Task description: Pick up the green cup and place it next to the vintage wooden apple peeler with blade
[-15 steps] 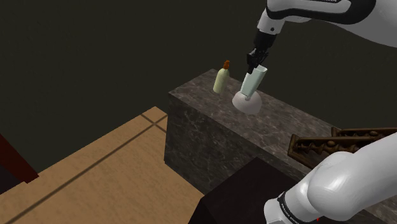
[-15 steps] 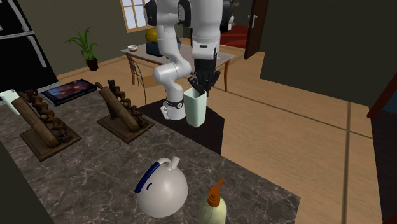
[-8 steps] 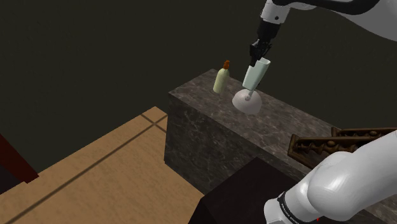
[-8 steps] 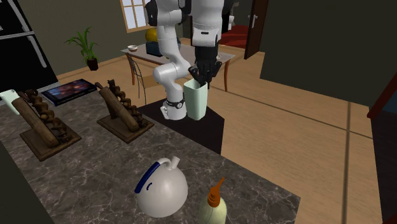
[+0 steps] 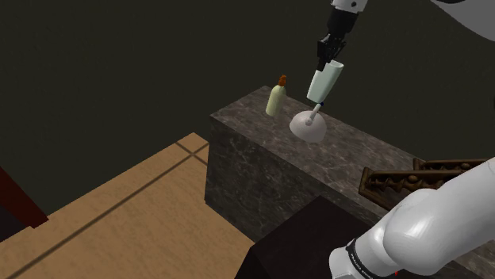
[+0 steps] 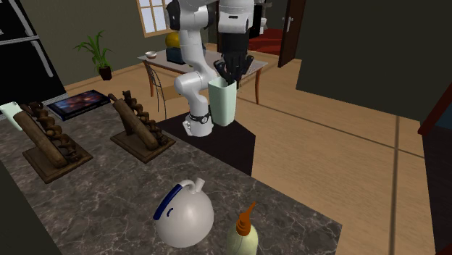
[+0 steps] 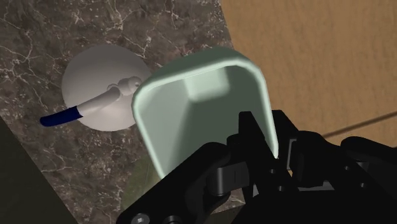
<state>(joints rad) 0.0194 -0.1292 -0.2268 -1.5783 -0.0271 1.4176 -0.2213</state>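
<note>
The pale green cup (image 5: 324, 82) (image 6: 222, 103) hangs in the air above the dark marble counter (image 5: 262, 127), with my black gripper (image 5: 329, 55) (image 6: 232, 74) shut on its rim. From the wrist camera I look into the cup's open mouth (image 7: 200, 111), one finger inside the wall and one outside (image 7: 270, 153). Two wooden peelers (image 6: 137, 127) (image 6: 43, 141) stand on the counter at the second exterior view's left, well away from the cup.
A white round jug with a blue-striped handle (image 5: 308, 127) (image 6: 183, 214) (image 7: 102, 95) sits to one side of the cup. A yellowish bottle with an orange cap (image 5: 276, 97) (image 6: 241, 235) stands near the counter's corner. Wooden floor (image 5: 119, 214) lies beyond the counter edge.
The gripper has risen with the cup, lifting it higher. Nothing else has moved.
</note>
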